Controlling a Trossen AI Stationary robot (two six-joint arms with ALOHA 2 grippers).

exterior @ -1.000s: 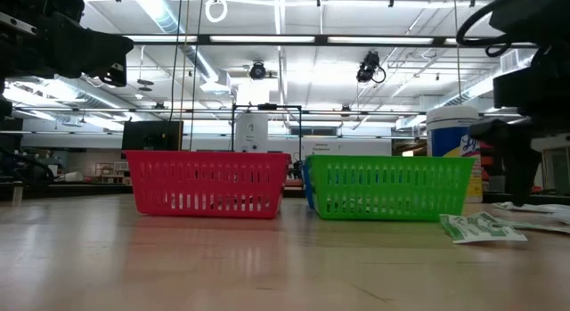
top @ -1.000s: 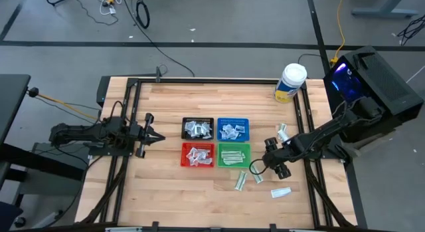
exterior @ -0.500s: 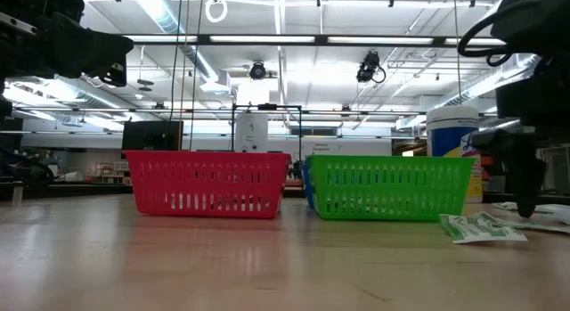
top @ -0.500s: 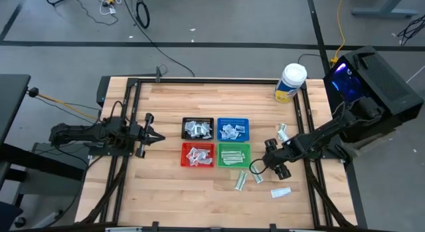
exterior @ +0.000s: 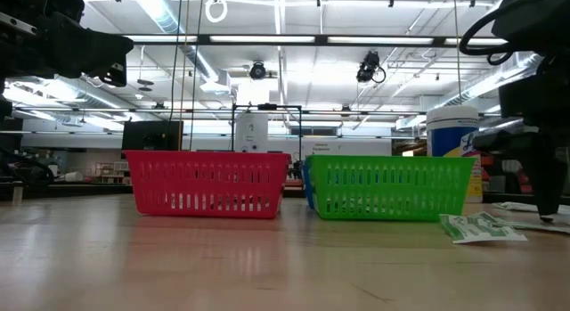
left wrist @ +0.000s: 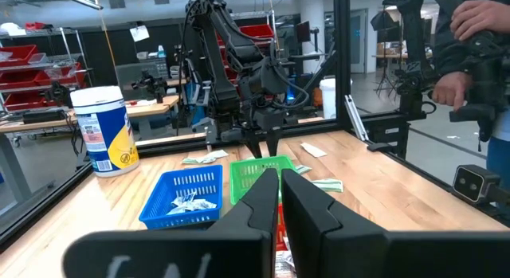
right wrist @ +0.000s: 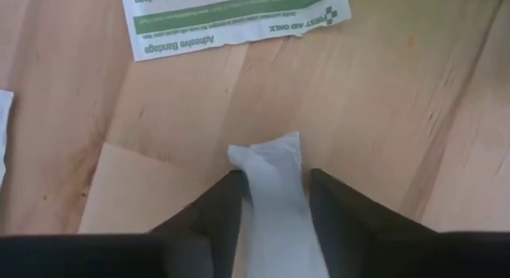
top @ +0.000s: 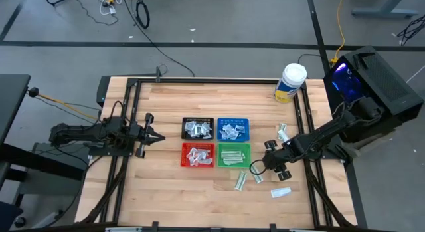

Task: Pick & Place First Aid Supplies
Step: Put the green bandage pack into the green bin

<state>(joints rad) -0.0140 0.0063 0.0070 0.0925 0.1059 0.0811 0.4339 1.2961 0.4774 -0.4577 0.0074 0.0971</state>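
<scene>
Loose first aid supplies lie flat on the wood to the right of the trays: a small white packet point(right wrist: 271, 162), a white-and-green bandage packet point(right wrist: 231, 19) and a long one point(top: 240, 181). My right gripper point(top: 257, 169) stands over the small white packet, fingers closed in on either side of it. At the table's left my left gripper point(top: 154, 135) waits, shut and holding nothing, pointing level at the trays. The black tray point(top: 198, 128), blue tray point(top: 233, 129), red tray point(top: 198, 155) and green tray point(top: 234, 154) hold several packets. My right gripper pinches the small white packet between its two fingers, by its two long edges point(right wrist: 275, 198). The fingers come steeply from above and lie along the packet's sides. The packet's free end point(right wrist: 269, 146) sticks out past the fingertips and rests on the wood.
A big white jar with a yellow label point(top: 290, 82) stands at the far right corner. More packets lie near the right rail point(top: 282, 132) and near the front point(top: 280, 191). A person stands beyond the table in the left wrist view point(left wrist: 478, 47).
My right gripper has kept its place over the loose packets, and its fingers have drawn together around the small white packet. The packet remains on the wood.
</scene>
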